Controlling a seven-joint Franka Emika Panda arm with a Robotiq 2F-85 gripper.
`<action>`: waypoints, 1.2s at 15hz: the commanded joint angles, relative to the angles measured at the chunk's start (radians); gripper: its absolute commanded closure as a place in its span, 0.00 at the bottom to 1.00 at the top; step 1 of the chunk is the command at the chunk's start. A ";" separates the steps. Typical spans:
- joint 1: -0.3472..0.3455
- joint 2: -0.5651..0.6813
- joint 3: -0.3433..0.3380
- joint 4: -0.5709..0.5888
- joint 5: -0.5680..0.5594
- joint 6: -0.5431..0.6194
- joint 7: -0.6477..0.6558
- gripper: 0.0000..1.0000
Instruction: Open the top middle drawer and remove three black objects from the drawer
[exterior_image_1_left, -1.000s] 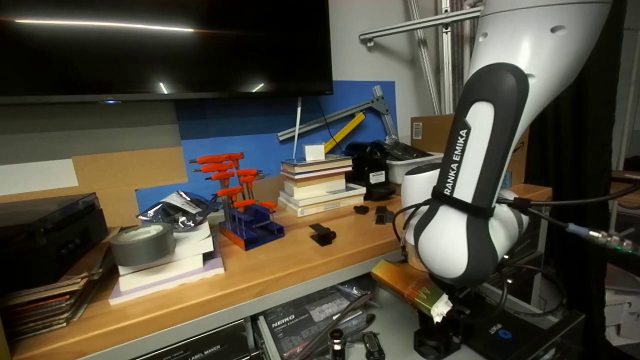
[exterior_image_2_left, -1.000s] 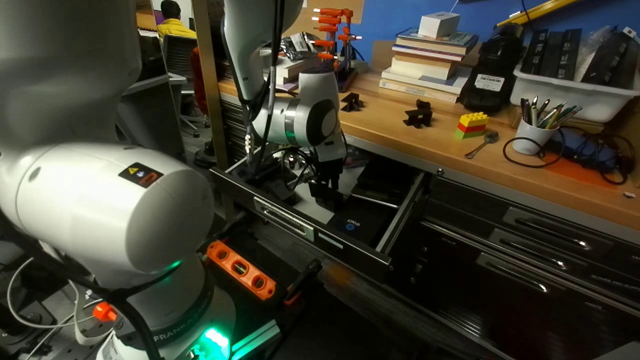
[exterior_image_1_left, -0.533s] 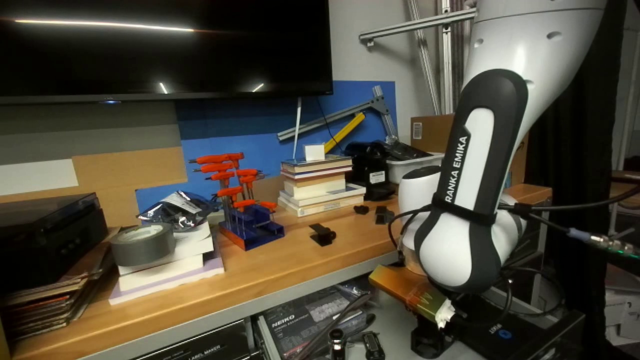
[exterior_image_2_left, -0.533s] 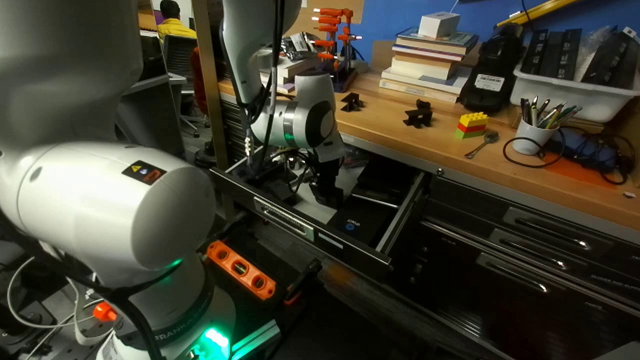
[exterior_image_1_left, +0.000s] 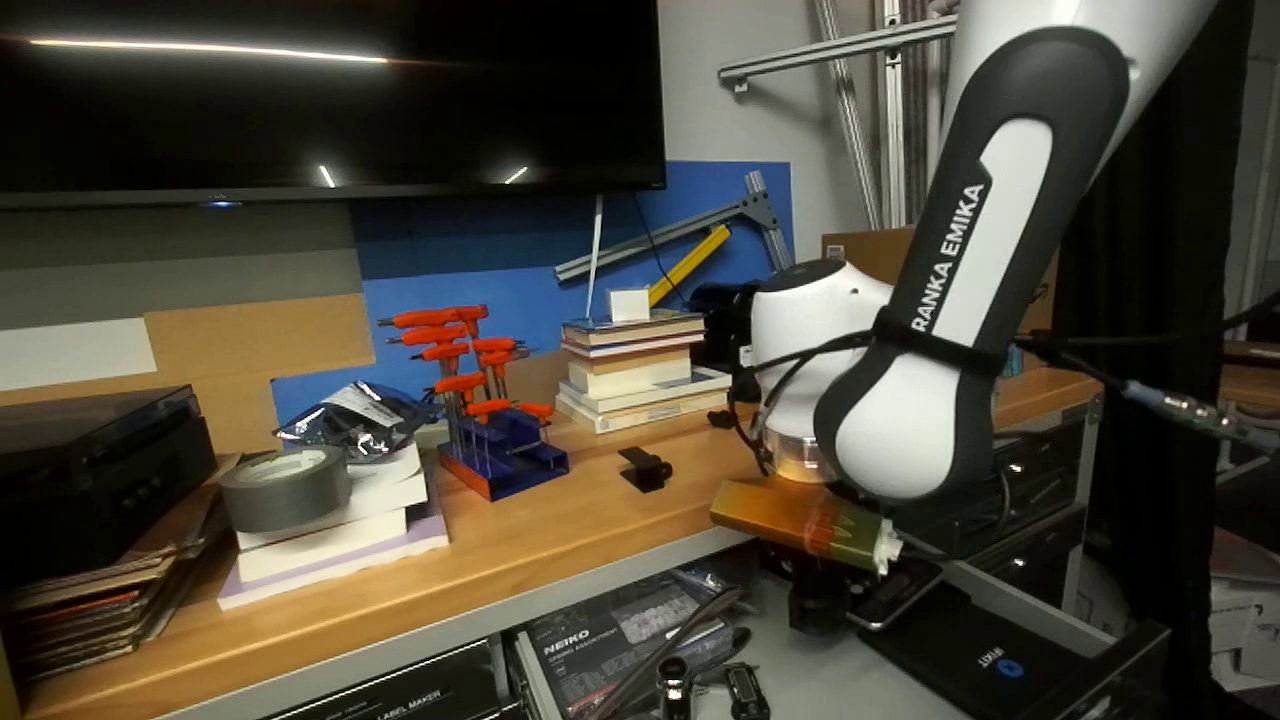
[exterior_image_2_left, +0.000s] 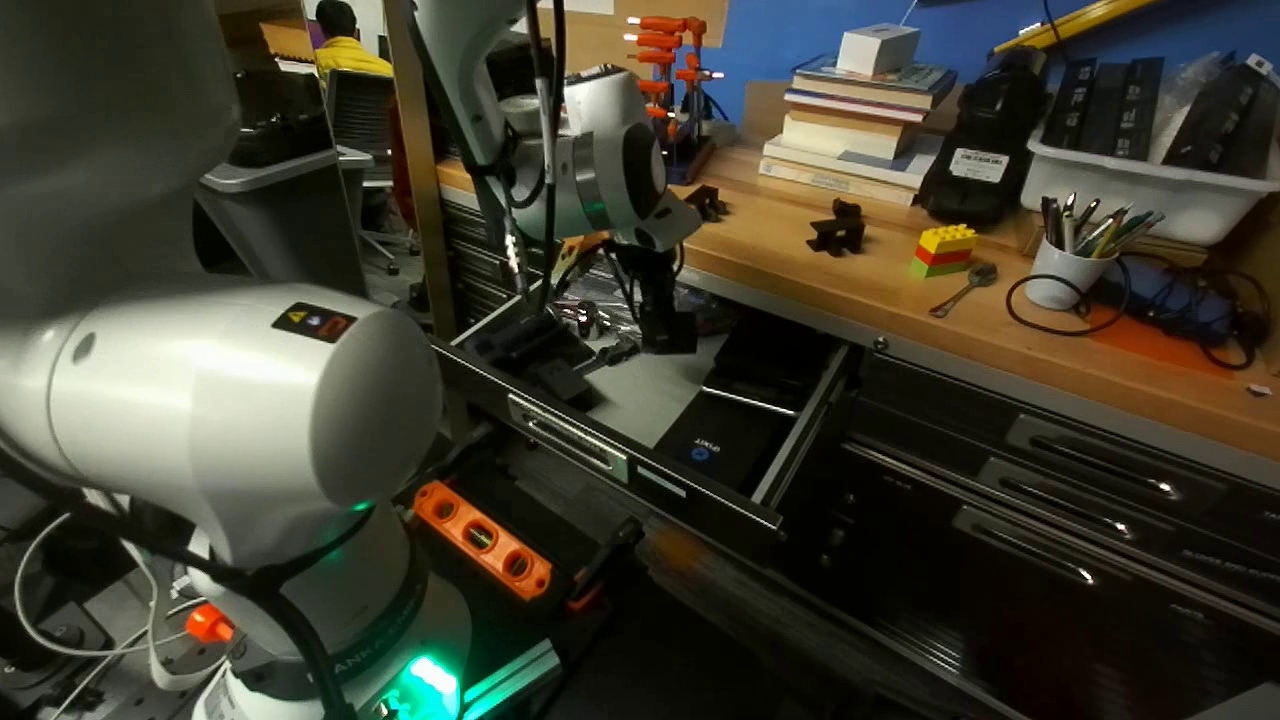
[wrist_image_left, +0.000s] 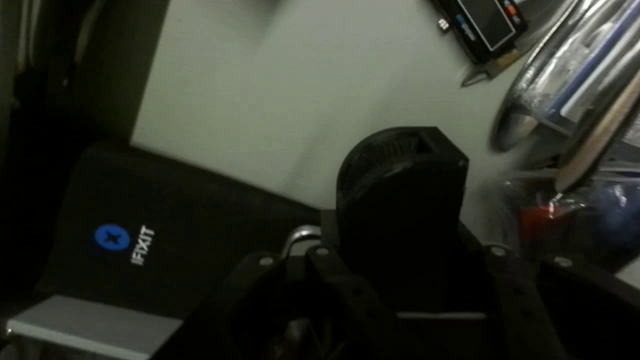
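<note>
The wide dark grey drawer stands pulled open below the wooden bench; its front shows in an exterior view (exterior_image_2_left: 568, 438), its pale floor in an exterior view (exterior_image_1_left: 850, 670). My gripper (wrist_image_left: 400, 232) is shut on a chunky, rounded black object (wrist_image_left: 400, 175) and holds it above the drawer floor near the bench edge; it also shows dimly in an exterior view (exterior_image_2_left: 668, 335). Black pieces lie on the bench: one with a flat plate (exterior_image_2_left: 705, 203), a bracket-like one (exterior_image_2_left: 838, 235), and a small one behind it (exterior_image_2_left: 847, 208). The arm partly hides that area in an exterior view.
A black iFixit case (wrist_image_left: 200, 225), a caliper (exterior_image_1_left: 745, 690) and bagged items (exterior_image_1_left: 630, 640) lie in the drawer. The bench carries a tool rack (exterior_image_1_left: 510, 455), stacked books (exterior_image_1_left: 645, 370), toy bricks (exterior_image_2_left: 943, 250), a spoon (exterior_image_2_left: 965, 290) and a pen cup (exterior_image_2_left: 1068, 275).
My gripper has risen from the drawer floor with the black object and moved back toward the bench. The drawer floor where it was now shows bare. The bench pieces have not moved.
</note>
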 joint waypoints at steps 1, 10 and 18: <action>-0.094 -0.093 0.099 0.090 -0.055 -0.154 -0.114 0.75; -0.333 0.066 0.296 0.516 0.068 -0.316 -0.617 0.75; -0.350 0.381 0.329 0.959 0.227 -0.330 -0.990 0.75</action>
